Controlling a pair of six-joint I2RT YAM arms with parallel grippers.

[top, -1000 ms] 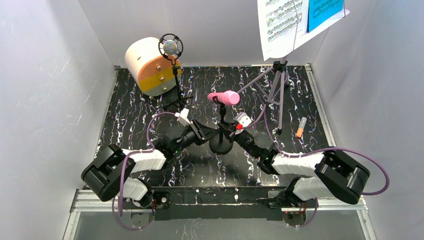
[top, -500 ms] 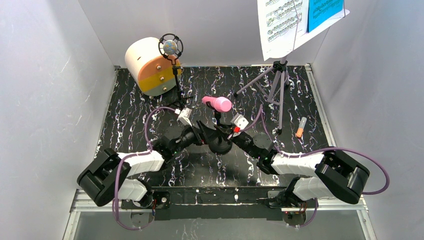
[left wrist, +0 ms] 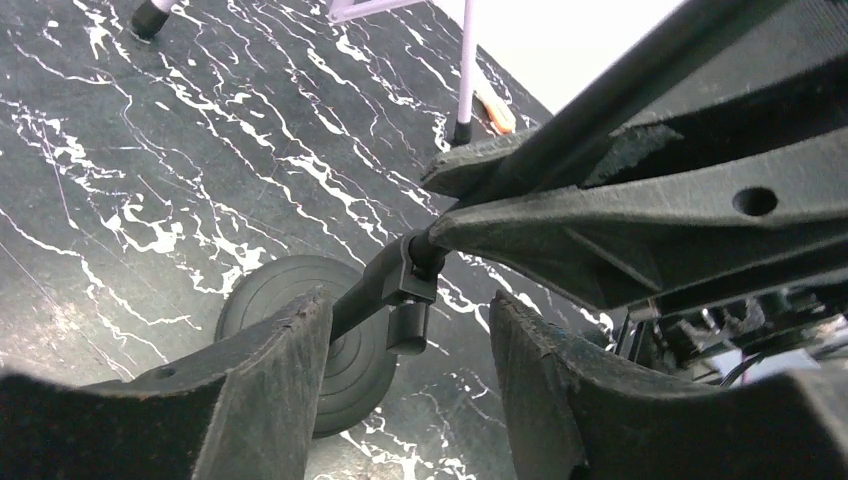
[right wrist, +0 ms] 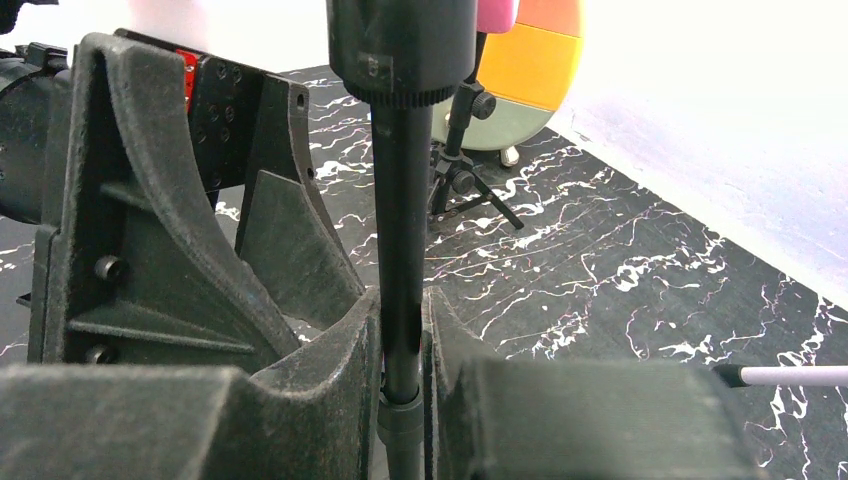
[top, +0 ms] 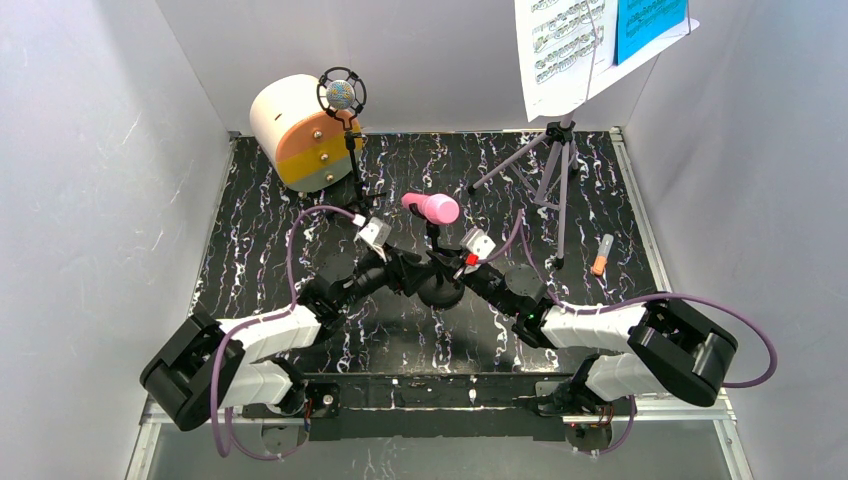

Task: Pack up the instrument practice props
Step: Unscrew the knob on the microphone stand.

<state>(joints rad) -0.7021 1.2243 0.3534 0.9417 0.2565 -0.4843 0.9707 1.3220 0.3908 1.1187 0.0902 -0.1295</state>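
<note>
Pole (right wrist: pixel 403 250) pinched by right hand (right wrist: pixel 401 340), left hand (left wrist: pixel 410 312) spread, unclear from above

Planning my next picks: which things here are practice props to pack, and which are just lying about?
To pack:
pink toy microphone on its black round-based stand
silver-headed microphone on thin black tripod
lilac music rack on tripod legs
white sheet-music page
blue sheet-music page

Lying about:
cream cylinder box with orange-grey face
small orange-and-grey stick

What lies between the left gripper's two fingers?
The black stand pole of the pink toy microphone runs through the gap, and the left gripper is open around it. The left wrist view shows this.
</note>
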